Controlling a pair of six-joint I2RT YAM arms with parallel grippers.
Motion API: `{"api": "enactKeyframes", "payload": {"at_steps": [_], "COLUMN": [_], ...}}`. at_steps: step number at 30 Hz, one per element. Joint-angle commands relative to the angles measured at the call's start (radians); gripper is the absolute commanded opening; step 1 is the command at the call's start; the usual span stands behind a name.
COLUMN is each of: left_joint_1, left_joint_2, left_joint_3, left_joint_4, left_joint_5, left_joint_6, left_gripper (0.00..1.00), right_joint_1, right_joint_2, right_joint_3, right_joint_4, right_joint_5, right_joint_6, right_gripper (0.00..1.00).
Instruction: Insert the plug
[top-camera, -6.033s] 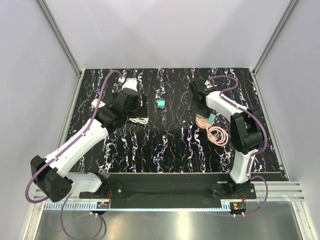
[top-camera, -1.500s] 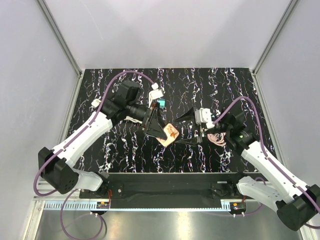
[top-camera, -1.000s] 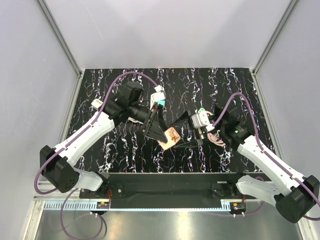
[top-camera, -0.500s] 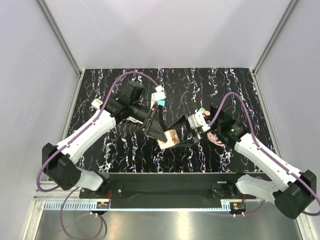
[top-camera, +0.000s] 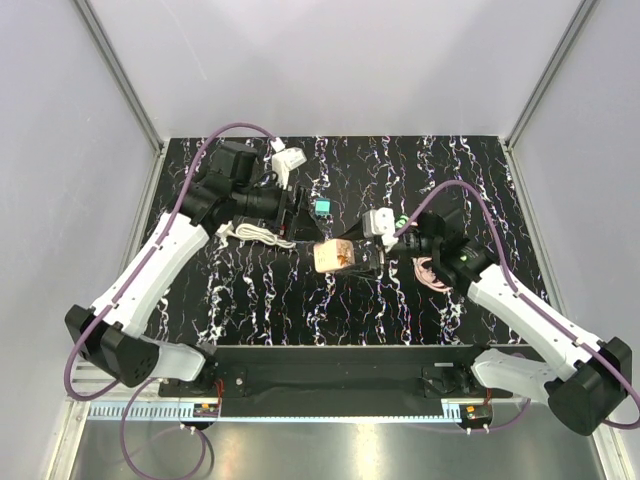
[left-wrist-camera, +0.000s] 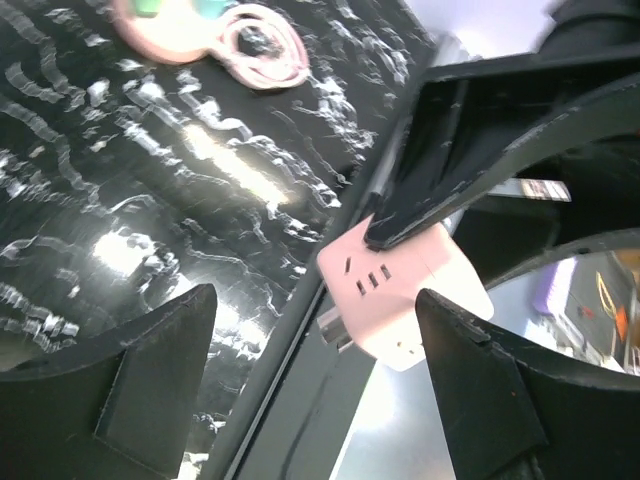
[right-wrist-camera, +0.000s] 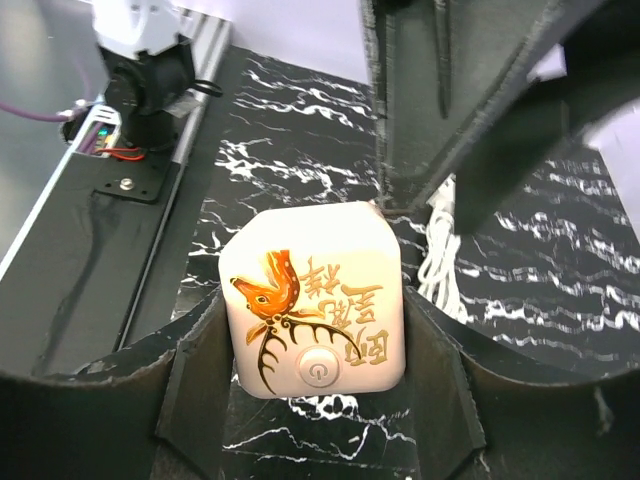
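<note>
A pink cube socket (top-camera: 334, 256) with an orange deer print is held off the table by my right gripper (top-camera: 350, 256), which is shut on it. The right wrist view shows the cube (right-wrist-camera: 315, 300) between both fingers (right-wrist-camera: 200, 375), power button facing the camera. My left gripper (top-camera: 296, 212) is open and empty, up and to the left of the cube. In the left wrist view the cube (left-wrist-camera: 410, 300) shows its slotted face beyond my open left gripper (left-wrist-camera: 315, 300). A white cable (top-camera: 256, 235) lies on the table below the left gripper; its plug end is not clear.
A small teal block (top-camera: 322, 207) lies on the black marbled table (top-camera: 300, 310) behind the cube. A coiled pink cable (top-camera: 434, 270) lies under the right arm and also shows in the left wrist view (left-wrist-camera: 258, 35). The white cable shows in the right wrist view (right-wrist-camera: 440, 250).
My left gripper has let go of the cube and drawn back up and to the left. My right gripper has carried the cube a little up and left.
</note>
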Motion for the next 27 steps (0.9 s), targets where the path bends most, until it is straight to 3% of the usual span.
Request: {"api": "enactKeyframes", "payload": {"at_steps": [1,9,21,25,27], "left_joint_1": [-0.002,-0.036,-0.089,-0.091,-0.092], "left_joint_2": [-0.053,-0.079,0.012,0.041,0.041], "left_joint_3": [0.005,-0.049,-0.086,-0.104,-0.124], "left_joint_4": [-0.02,0.069,0.122,0.141,0.152], "left_joint_5": [-0.144,-0.167,-0.164,-0.12,-0.098], "left_joint_6": [-0.067,-0.19,-0.219,-0.229,-0.232], "left_gripper": [0.86,0.88,0.88,0.75,0.58], "right_joint_1": [0.01,0.019,0.031,0.033,0.033], "right_joint_2": [0.022,0.068,0.113,0.116,0.118], "right_joint_3": [0.07,0.081,0.099,0.101,0.102], "right_joint_4": [0.032,0.052,0.045,0.042,0.036], "right_joint_5": [0.08,0.12,0.152,0.191,0.223], "right_joint_6": [0.051,0.073,0.105,0.117,0.128], "right_gripper": [0.0,0.0,0.0,0.0,0.0]}}
